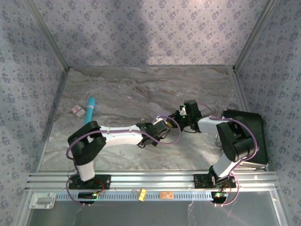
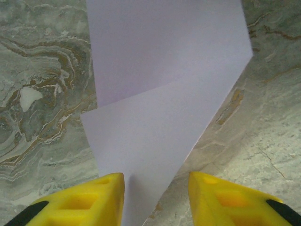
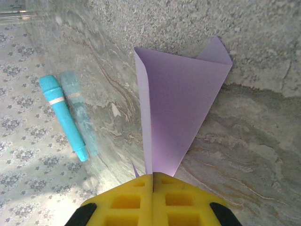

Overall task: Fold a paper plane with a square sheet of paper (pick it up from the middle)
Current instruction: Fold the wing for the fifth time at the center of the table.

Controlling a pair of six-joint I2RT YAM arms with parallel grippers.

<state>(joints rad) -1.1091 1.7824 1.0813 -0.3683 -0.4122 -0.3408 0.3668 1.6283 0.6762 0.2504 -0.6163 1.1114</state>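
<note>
Marble bench: grey veined slab, both arms meeting over its middle.

Sheet of paper: lavender, part-folded, sits between the two grippers. The left wrist view shows one flap lapping another. Judged very light, limp and easily creased or torn. Best taken along a folded edge, where the doubled layers are stiffer.

Right gripper: jaws pinched tight on the sheet's narrow end.

Left gripper: jaws apart, straddling the sheet's other tip, clamping nothing.

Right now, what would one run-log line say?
right hand: shut on purple paper | left hand: open, astride it | fold: partial, not yet a plane
</note>
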